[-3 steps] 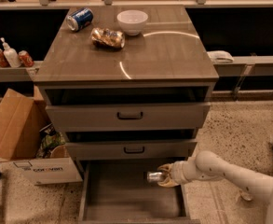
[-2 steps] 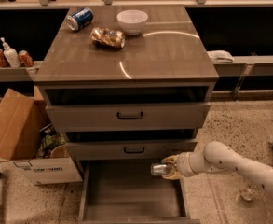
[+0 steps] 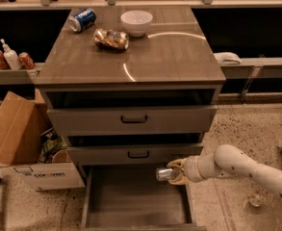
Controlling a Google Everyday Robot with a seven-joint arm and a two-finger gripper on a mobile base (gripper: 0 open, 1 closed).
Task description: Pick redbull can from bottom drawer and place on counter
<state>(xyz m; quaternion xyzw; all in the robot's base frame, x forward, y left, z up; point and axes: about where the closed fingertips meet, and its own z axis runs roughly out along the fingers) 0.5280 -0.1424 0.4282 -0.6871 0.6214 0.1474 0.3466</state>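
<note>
Lifted slightly since before, the gripper [image 3: 173,173] clamps the redbull can [image 3: 163,173], bottom drawer [image 3: 135,201] beneath; placement on the counter [image 3: 179,57], overhead, remains.

High front view down onto cabinet [image 3: 131,121]; gripper [image 3: 173,173] lower right.

middle drawer front [image 3: 107,154] (obstacle) near pincer [image 3: 173,173]

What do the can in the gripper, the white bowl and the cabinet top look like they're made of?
The redbull can, held in the gripper above the bottom drawer: metal, with a silvery sheen. The bowl: likely ceramic or plastic, smooth plain white. The counter: probably laminate, grey-brown grain with glossy light reflections.
</note>
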